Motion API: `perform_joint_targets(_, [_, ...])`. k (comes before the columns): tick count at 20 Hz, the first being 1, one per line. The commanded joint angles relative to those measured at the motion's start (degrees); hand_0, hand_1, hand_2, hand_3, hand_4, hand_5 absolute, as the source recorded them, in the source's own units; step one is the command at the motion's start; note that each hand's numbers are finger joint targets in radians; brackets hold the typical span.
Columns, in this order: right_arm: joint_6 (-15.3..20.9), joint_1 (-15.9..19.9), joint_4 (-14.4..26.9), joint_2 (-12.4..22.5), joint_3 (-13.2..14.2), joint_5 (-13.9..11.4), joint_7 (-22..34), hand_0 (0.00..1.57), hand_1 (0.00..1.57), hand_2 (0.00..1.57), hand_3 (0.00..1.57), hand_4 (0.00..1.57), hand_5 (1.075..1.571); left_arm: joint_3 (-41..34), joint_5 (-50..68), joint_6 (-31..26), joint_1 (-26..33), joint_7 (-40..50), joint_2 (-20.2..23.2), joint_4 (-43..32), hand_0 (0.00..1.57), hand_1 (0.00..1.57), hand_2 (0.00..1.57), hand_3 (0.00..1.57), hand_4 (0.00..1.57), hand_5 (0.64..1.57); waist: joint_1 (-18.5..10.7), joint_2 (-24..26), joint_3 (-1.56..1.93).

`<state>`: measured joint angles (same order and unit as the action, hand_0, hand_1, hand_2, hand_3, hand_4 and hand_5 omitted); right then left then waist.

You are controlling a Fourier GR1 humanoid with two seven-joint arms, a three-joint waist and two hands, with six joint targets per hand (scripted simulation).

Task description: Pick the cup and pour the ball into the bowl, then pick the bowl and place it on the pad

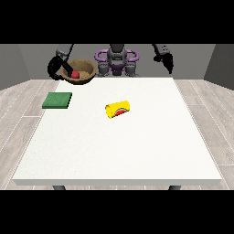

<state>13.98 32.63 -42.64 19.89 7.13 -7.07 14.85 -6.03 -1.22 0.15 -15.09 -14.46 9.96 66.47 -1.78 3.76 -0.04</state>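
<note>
**Operator:** At the bench's far edge, front view: report the bowl and ball.

**Inspector:** The brown bowl (82, 71) is off the bench (119, 151), held near its far corner at the view's left. The hand at the view's left (55, 67) is curled round the bowl's rim on that side, so its fingers are gripping the bowl. The red ball (75, 74) lies inside the bowl.

**Operator:** Cup status?

**Inspector:** The yellow cup (118, 109) lies on its side near the middle of the bench, well apart from both hands. No hand touches it.

**Operator:** Pad status?

**Inspector:** The green pad (57, 100) lies flat near the bench's edge at the view's left, just nearer the camera than the bowl. Nothing rests on it.

**Operator:** The other hand?

**Inspector:** The hand at the view's right (166, 61) hangs beyond the far corner at that side, holding nothing. Whether its fingers are open or closed cannot be told.

**Operator:** Progress assessment?

**Inspector:** Judged from the layout: the pour is complete, since the ball is in the bowl and the cup is discarded. The bowl pick is done. Remaining: carry the bowl toward the camera, set it on the pad and release it.
</note>
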Motion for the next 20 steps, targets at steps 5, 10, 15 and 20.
perform_joint_targets(5, [-4.17, -1.64, -1.88, 5.71, 3.23, 0.90, -4.18, 1.57, 1.57, 1.57, 0.47, 0.83, 1.570, -3.71, 2.01, -1.59, -2.65, -3.25, 2.68, -0.96, 0.00, 0.00, 0.00, 0.00, 1.22, 1.481, 0.13, -6.58, 0.04])
perform_joint_targets(10, [-6.02, -4.47, 1.91, 12.01, 9.65, 4.60, -12.73, 1.57, 1.57, 1.57, 0.00, 0.88, 1.571, -14.69, 12.65, -12.99, -5.42, -1.99, 16.20, 0.46, 0.00, 0.00, 0.00, 0.00, 1.32, 1.562, -3.98, -11.17, 0.08])
perform_joint_targets(15, [-5.42, -2.92, 1.51, 13.50, 11.87, 5.76, -15.81, 1.57, 1.57, 1.57, 0.00, 0.80, 1.568, -21.97, 17.58, -20.02, -5.48, -7.11, 24.03, -5.73, 0.00, 0.00, 0.00, 0.00, 1.28, 1.571, -4.72, -15.83, 0.02])
perform_joint_targets(20, [-5.23, -0.89, 0.70, 13.12, 12.70, 6.85, -15.87, 1.57, 1.57, 1.57, 0.00, 0.76, 1.567, -25.72, 18.38, -23.46, -6.59, -11.22, 29.62, -14.12, 0.00, 0.00, 0.00, 0.00, 1.21, 1.563, -2.53, -18.33, 0.01])
